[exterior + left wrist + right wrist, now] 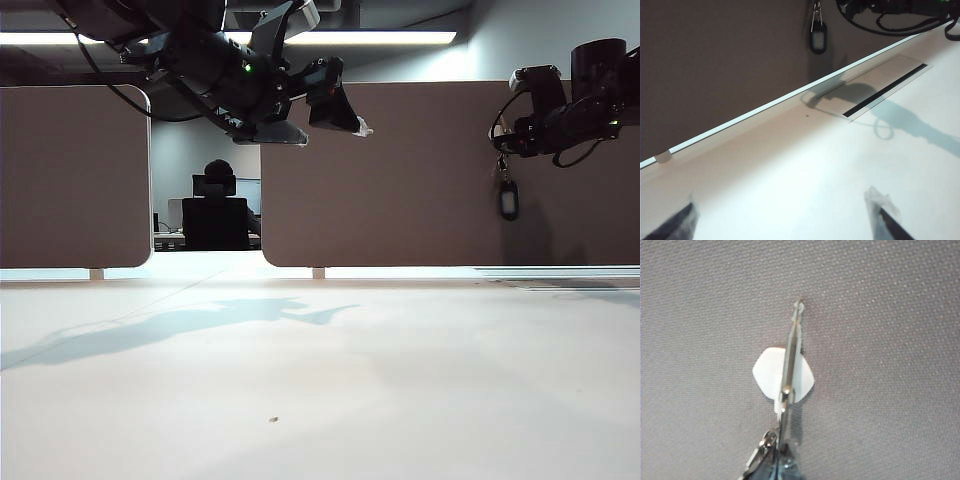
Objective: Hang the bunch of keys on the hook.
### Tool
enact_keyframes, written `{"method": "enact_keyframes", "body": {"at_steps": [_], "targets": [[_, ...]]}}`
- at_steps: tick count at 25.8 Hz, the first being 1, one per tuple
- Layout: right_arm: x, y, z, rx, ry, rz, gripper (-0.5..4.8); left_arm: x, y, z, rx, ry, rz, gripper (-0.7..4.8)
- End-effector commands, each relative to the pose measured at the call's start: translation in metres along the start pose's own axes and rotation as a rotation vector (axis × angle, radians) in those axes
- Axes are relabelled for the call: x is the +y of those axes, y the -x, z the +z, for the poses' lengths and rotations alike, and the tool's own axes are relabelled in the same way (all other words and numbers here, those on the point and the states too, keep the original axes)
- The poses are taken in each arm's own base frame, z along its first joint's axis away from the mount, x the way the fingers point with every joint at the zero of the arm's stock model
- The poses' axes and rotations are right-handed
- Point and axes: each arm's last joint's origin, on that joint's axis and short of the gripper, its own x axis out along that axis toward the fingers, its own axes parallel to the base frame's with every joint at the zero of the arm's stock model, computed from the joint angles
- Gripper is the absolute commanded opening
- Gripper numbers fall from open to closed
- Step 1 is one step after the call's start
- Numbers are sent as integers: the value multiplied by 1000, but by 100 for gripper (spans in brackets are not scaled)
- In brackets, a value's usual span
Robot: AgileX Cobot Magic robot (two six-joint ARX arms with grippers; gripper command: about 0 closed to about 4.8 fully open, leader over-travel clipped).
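Note:
High at the right of the exterior view, my right gripper [503, 150] is against the grey partition [420, 180]. The bunch of keys hangs below it, its black fob [509, 200] dangling free. In the right wrist view the gripper [782, 465] is shut on the bunch's metal ring [792, 340]. The ring stands edge-on in front of the small white hook [767, 372], and small silver keys [762, 446] sit beside the fingertips. My left gripper [335, 137] hangs open and empty high at the left. Its fingers [675, 222] frame bare table, with the fob [818, 37] far ahead.
A white table [320, 380] runs up to two grey partition panels. Through the gap between them [205, 200] I see an office chair. A long cable slot [887, 92] lies in the table near the partition, under the right arm [890, 7].

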Motion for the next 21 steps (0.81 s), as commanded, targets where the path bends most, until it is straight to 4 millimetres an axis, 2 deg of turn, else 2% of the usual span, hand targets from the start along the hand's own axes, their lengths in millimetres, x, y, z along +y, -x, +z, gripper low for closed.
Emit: {"method": "enact_keyframes", "body": {"at_steps": [1,11,21], "targets": [[3,-1,5,-40,15,5,-6,0,1,3,-15,-5,3,479],[4,-3,3,-58,22,-3,-6,0,1,3,-15,-8,4,479],[4,-6,-21,31,-9,9,-6,0,1,2,-1,-4,2,479]]}}
